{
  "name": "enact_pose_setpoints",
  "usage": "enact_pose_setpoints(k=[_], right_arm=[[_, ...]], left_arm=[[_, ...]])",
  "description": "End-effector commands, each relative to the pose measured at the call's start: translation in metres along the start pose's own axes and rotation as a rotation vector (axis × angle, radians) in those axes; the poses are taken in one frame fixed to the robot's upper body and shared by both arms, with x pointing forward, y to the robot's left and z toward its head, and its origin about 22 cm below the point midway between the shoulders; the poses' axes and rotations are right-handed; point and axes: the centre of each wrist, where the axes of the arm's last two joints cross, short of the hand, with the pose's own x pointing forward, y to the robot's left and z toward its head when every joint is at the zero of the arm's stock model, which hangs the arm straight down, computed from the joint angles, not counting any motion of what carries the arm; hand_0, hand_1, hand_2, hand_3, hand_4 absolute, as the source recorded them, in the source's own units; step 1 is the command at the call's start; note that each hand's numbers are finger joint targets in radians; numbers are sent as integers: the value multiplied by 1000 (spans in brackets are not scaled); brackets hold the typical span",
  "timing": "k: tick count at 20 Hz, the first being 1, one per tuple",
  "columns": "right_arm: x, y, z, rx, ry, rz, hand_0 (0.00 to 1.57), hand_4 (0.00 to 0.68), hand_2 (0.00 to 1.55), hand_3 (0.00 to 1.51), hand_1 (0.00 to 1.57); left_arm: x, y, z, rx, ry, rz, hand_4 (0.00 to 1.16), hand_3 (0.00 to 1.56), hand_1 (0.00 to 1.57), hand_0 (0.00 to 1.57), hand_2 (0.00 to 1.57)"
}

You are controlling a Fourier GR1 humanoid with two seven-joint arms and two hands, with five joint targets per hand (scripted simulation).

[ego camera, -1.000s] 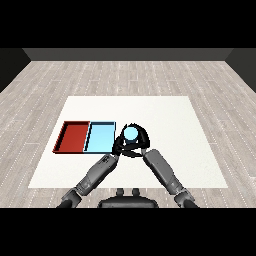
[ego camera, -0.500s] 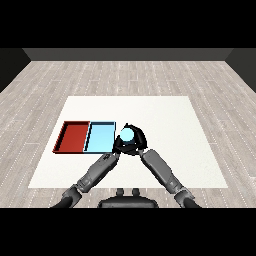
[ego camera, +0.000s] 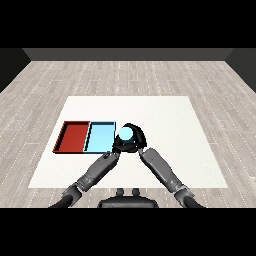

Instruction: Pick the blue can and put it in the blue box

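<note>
Table point(ego camera: 165, 115) white, on grey plank floor point(ego camera: 125, 75).

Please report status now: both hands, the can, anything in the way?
Right hand curled round blue can, beside blue tray. Left hand at near side of can. Nothing seen in the way.

Right hand point(ego camera: 134, 142) curled round blue can point(ego camera: 125, 133), just beside right edge of blue tray point(ego camera: 100, 137). Red tray point(ego camera: 72, 136) adjoins on left.
</note>
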Motion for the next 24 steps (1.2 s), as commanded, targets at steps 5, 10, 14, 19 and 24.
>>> enact_pose_setpoints(k=[5,10,14,19,24], right_arm=[[-4,24,9,16,-14,-22,1419,529,1457,1372,1419],[-6,3,4,5,3,-39,1424,531,1456,1374,1424],[-12,18,10,0,-4,-50,1332,496,1403,1302,1332],[0,4,3,-7,23,47,0,0,0,0,0],[2,12,1,-17,23,57,0,0,0,0,0]], left_arm=[[14,-9,-17,90,54,-49,1125,1463,1571,1571,1559],[17,-17,-5,82,52,-56,1138,1463,1571,1571,1554],[16,-13,-18,111,10,-90,1141,1467,1571,1571,1555],[7,-8,-10,111,11,-96,1138,1466,1571,1571,1559],[-3,-7,2,128,10,-100,1142,1477,1571,1571,1568]])
